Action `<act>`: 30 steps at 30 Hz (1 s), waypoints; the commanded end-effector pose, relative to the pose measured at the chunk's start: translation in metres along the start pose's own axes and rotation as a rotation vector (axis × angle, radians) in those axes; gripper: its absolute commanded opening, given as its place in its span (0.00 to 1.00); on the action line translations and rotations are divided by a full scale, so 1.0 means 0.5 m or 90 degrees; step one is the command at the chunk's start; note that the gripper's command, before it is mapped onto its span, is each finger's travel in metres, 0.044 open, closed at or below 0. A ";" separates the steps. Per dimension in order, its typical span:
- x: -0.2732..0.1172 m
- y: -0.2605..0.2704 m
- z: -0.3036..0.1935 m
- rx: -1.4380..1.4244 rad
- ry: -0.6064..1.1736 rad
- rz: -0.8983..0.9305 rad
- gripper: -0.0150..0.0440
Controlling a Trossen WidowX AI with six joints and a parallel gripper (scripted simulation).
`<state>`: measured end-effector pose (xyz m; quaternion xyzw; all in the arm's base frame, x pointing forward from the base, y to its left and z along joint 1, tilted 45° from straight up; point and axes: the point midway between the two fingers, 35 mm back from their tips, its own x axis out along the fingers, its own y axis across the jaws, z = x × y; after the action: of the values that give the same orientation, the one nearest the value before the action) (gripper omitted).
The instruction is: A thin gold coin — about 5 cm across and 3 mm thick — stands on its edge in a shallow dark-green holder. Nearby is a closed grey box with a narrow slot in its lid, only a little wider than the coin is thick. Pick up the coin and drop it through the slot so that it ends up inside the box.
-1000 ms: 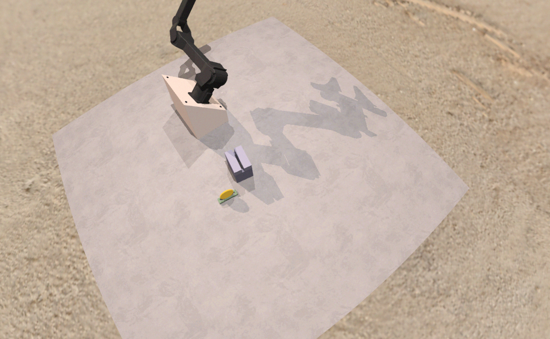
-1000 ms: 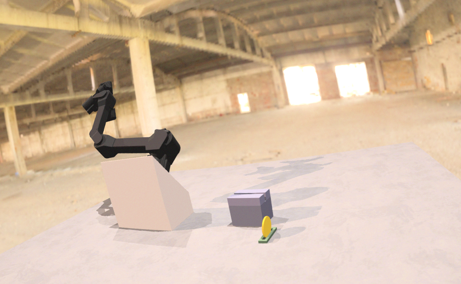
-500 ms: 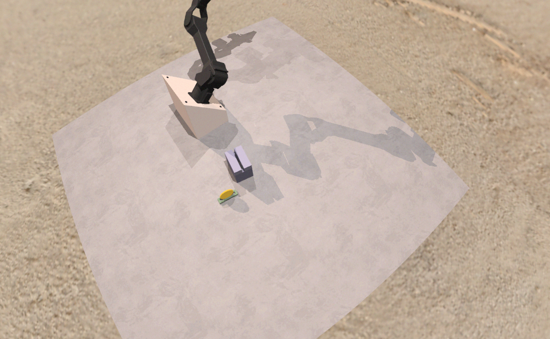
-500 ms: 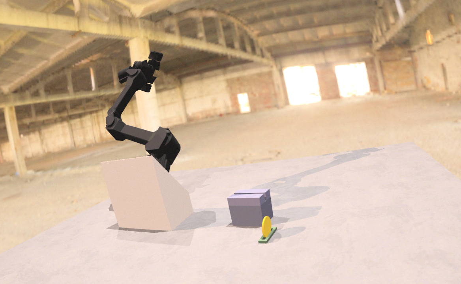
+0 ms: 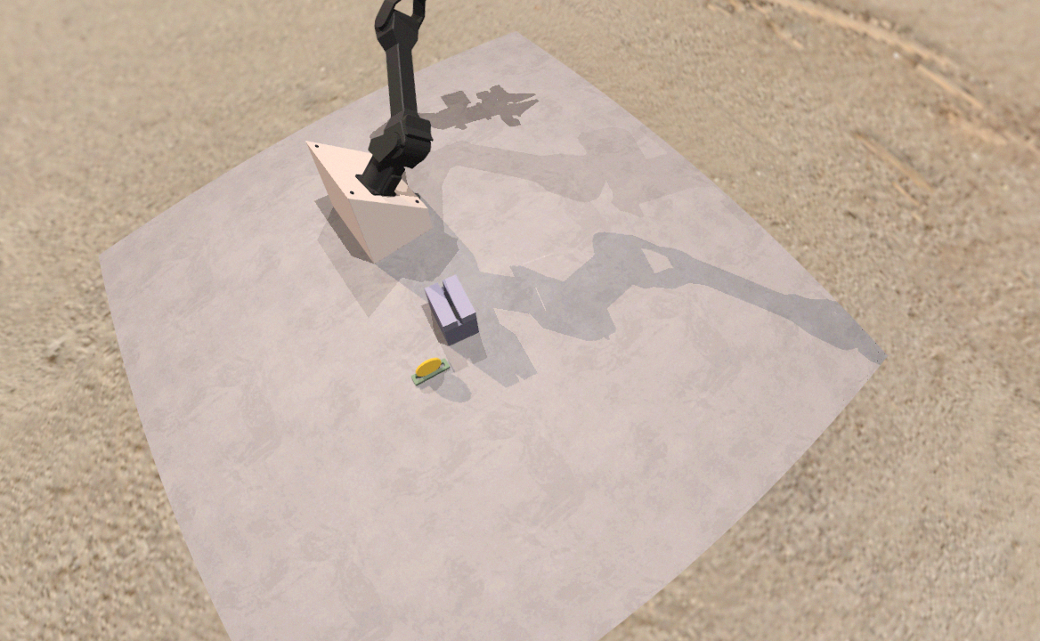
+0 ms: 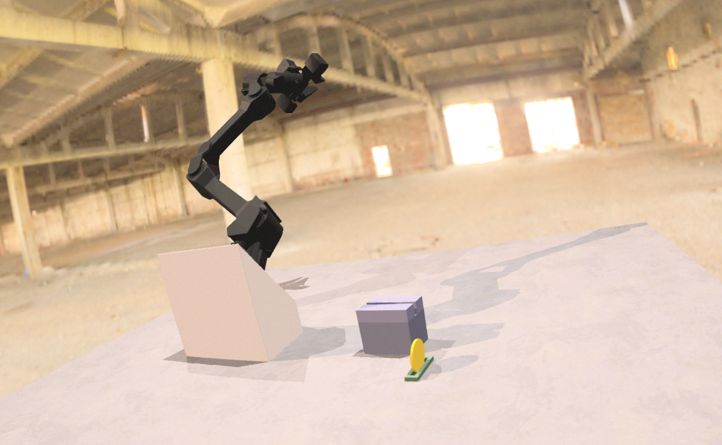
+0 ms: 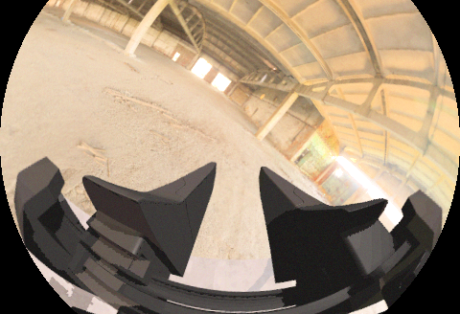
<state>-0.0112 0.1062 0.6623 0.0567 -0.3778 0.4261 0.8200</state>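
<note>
The gold coin (image 5: 428,367) (image 6: 417,355) stands upright on its edge in the shallow green holder (image 5: 418,381) (image 6: 411,378), its lower rim down inside the long, narrow frame and most of its round face showing above it. The holder lies flat on the pale, mottled table (image 5: 507,494) (image 6: 562,381), and the coin casts a rounded shadow beside it. Near the holder, apart from it, sits the grey box (image 5: 452,315) (image 6: 388,330), with a purplish tint; the exterior view puts it beyond the coin and slightly to the left. A narrow, dark slot runs along its lighter lid. Farther left in that view stands a large, pale pink wedge-shaped base (image 5: 388,231) (image 6: 214,309) with a sloping face, and the black arm (image 5: 402,84) (image 6: 225,196) rises from it, bending left and then back up to the right. At its end the gripper (image 6: 319,80) (image 7: 238,170) is high in the air, well apart from the coin, the holder and the box. The wrist view shows the fingers partly open, with a gap between their pointed tips and nothing held in them. Through that gap appear the sandy ground and, lower down, a strip of the table. The top view cuts the arm off at its upper edge, leaving the fingers out of sight there.
</note>
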 end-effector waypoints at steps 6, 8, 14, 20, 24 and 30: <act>0.034 -0.243 -0.175 0.150 0.115 -0.164 0.53; 0.030 -0.301 -0.219 0.179 0.139 -0.206 0.53; -0.012 -0.460 -0.353 0.265 0.207 -0.333 0.53; -0.093 -0.577 -0.511 0.372 0.295 -0.441 0.53; -0.144 -0.622 -0.587 0.427 0.336 -0.495 0.53; -0.260 -0.697 -0.722 0.563 0.397 -0.621 0.53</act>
<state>0.3873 -0.0324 0.4417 0.3803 0.0968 0.1577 0.9062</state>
